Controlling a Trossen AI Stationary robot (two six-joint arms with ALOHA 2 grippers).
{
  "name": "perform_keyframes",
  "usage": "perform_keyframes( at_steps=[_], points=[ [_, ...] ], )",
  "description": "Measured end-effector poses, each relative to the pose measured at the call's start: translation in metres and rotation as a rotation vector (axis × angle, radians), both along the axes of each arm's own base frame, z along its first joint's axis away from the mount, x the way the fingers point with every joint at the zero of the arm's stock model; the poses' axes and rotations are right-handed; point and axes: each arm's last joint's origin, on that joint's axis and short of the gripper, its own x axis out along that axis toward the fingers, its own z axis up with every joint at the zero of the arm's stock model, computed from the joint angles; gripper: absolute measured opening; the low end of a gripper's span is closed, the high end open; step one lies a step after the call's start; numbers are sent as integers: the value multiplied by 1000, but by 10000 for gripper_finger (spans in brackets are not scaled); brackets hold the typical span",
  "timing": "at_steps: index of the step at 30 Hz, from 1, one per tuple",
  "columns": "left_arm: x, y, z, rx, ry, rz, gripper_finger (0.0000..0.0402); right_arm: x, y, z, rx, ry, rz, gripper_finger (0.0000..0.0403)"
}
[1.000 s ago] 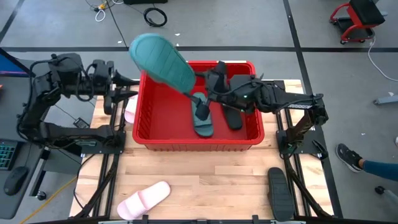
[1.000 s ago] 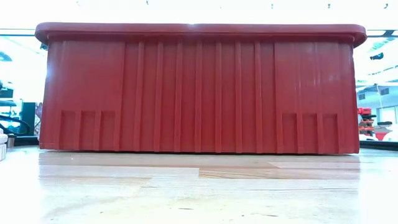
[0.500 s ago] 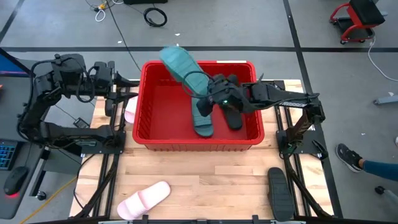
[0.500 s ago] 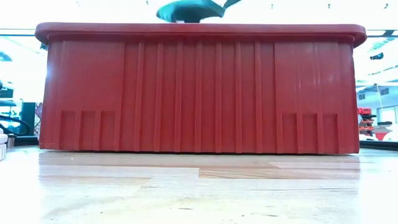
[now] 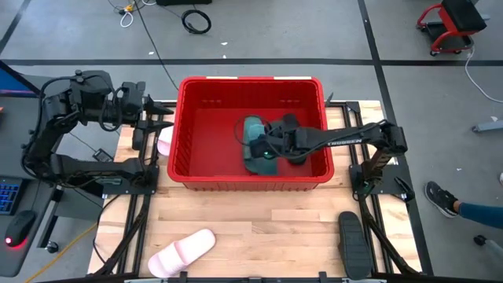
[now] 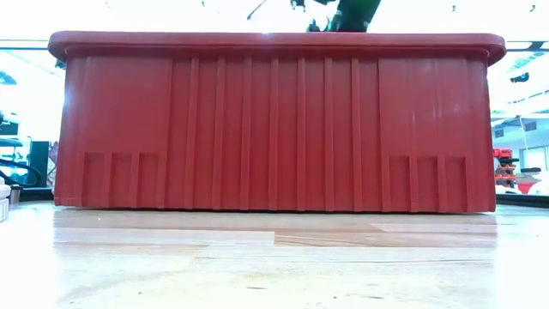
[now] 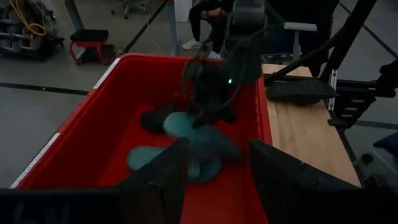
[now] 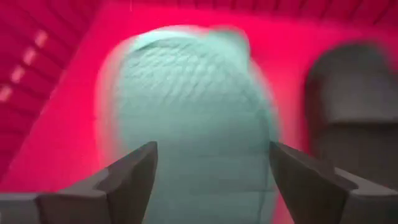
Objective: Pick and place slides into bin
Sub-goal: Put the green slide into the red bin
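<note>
The red bin (image 5: 251, 80) stands at the table's far middle; its near wall fills the low view (image 6: 274, 129). My right gripper (image 5: 261, 148) reaches into it from the right and is open (image 8: 211, 171) just above a teal slide (image 8: 186, 106), which lies sole up. That slide (image 7: 199, 134) rests on a second teal slide (image 7: 149, 160) on the bin's floor, next to a black slide (image 8: 348, 106). My left gripper (image 5: 161, 119) is open (image 7: 217, 177) and waits outside the bin's left wall.
A pale pink slide (image 5: 163, 141) lies between the bin's left wall and my left arm. Another pink slide (image 5: 182, 251) lies near the table's front left, and a black slide (image 5: 351, 244) at the front right. A person's legs show on the floor at the right.
My right gripper has come down from high above the bin into the bin, toward its right half. The teal slide, held high and tilted a second ago, has gone down with it and now lies in the bin on the other teal slide.
</note>
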Motion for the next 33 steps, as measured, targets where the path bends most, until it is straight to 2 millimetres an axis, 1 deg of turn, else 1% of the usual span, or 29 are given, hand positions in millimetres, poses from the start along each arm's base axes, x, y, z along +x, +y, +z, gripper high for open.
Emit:
perform_keyframes(
  at_steps=[2, 4, 8, 11, 14, 18, 22, 24, 27, 31, 33],
  points=[
    [0, 0, 0, 1, 0, -1, 174, -1, -1, -12, 62, 2, 19, 300],
    [0, 0, 0, -1, 4, -1, 172, 0, 0, -17, 92, -15, 48, 288],
    [0, 0, -1, -3, 8, -1, 167, 0, 2, -17, 93, 2, 94, 274],
    [0, 0, -1, -4, 9, -1, 167, 6, 1, -10, 79, -43, 121, 275],
    [-2, -1, -1, -4, 9, -2, 166, 7, 2, -5, 88, -35, 171, 293],
    [-6, -3, 0, -24, -5, -8, 162, 11, 0, 4, 115, -62, 217, 338],
    [-4, -3, 0, -88, -16, -5, 161, 9, -15, 17, 198, -76, 263, 385],
    [2, 0, -5, -117, -19, 5, 162, 1, -25, 22, 256, -76, 267, 396],
    [15, 6, -21, -173, -5, 26, 161, -18, -35, 33, 299, -29, 242, 390],
    [38, 16, -50, -231, 9, 47, 161, -54, -41, 44, 294, 131, 152, 376],
    [50, 22, -64, -250, 2, 55, 162, -67, -44, 46, 309, 199, 120, 372]
  ],
)
